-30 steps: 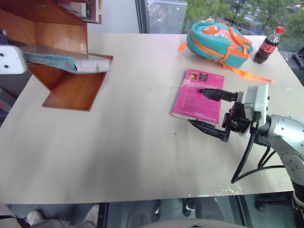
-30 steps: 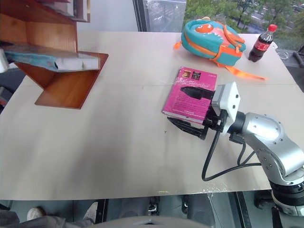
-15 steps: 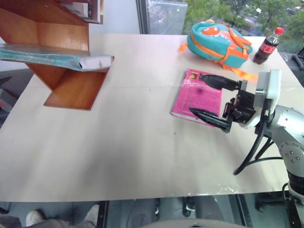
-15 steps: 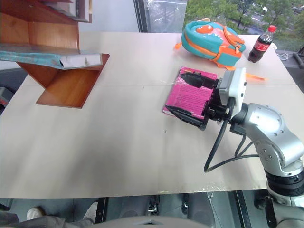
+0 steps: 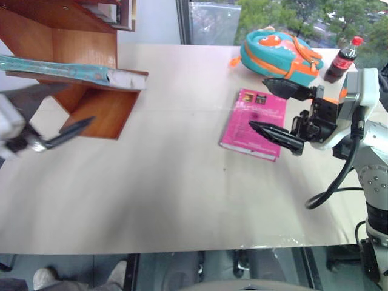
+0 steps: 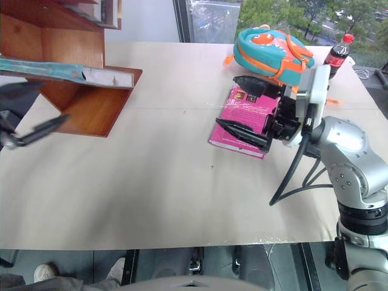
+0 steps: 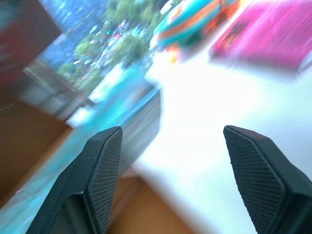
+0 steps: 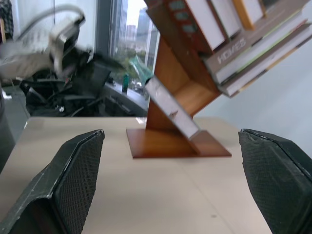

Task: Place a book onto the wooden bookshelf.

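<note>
Left eye view: book (image 5: 66, 70) resting on the wooden bookshelf (image 5: 91, 106), overhanging.
Your left gripper (image 5: 57, 115), fingers apart and empty, sits near; clip the book's corner and it slides off. Right gripper (image 5: 279, 109) gapes empty.

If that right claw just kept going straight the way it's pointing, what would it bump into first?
Probably the wooden bookshelf. The right gripper, open above the pink book, points across the table; its wrist view shows bare tabletop, then the shelf with the teal book. Depth is uncertain.

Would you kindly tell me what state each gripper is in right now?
Left gripper: open, holding nothing, close to the teal book on the bookshelf.
Right gripper: open, empty, above the pink book.
</note>
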`<action>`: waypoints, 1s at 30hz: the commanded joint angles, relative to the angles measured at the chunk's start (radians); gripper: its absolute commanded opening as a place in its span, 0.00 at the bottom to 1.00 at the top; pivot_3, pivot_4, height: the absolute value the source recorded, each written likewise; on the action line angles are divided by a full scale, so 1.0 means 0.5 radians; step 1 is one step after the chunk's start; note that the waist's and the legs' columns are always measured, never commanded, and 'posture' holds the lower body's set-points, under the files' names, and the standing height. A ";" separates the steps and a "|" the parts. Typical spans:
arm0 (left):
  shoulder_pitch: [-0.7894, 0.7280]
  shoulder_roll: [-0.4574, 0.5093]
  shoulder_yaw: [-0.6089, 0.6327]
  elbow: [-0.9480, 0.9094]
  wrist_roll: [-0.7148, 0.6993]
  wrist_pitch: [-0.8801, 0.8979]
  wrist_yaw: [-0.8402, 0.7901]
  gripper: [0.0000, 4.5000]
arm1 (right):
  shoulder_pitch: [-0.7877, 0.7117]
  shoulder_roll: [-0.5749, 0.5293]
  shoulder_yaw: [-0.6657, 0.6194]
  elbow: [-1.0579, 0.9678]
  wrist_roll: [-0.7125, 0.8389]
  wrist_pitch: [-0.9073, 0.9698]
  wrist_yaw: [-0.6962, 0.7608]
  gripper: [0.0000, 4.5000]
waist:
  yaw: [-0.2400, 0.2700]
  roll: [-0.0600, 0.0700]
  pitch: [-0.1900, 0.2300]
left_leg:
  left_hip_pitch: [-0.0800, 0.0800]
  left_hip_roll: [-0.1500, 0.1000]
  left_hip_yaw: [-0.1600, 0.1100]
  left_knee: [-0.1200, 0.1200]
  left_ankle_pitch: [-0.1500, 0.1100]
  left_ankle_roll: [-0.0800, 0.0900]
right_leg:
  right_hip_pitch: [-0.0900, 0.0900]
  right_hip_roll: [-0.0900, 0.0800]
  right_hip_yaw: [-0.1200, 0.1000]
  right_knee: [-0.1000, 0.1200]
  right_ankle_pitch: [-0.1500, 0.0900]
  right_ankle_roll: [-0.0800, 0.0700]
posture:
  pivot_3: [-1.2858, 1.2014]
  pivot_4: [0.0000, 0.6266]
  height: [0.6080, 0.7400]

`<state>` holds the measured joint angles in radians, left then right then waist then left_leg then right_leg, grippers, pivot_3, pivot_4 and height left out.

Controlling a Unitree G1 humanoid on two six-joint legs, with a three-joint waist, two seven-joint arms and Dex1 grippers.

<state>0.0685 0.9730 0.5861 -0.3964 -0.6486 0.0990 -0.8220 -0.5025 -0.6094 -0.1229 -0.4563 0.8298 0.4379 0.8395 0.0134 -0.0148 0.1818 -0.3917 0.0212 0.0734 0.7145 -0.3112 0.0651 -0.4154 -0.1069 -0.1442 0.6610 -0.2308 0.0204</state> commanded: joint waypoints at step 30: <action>-0.397 -1.132 -0.975 0.047 0.422 0.280 0.748 0.16 | 0.491 -0.261 -0.138 -0.278 -0.225 0.130 -0.283 1.00 | 0.009 -0.002 -0.004 | 0.013 0.000 0.007 -0.002 0.000 0.000 | 0.009 0.001 0.009 -0.003 0.004 -0.005 | 0.52 0.24 1.00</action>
<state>-0.1267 0.3942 0.0790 -0.3128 -0.3941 0.2368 -0.4100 -0.2546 -0.7266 -0.1727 -0.5735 0.7426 0.5205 0.6987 0.0177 -0.0158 0.1796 -0.3855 0.0216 0.0765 0.7133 -0.3112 0.0653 -0.4117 -0.1059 -0.1402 0.6601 -0.2288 0.0177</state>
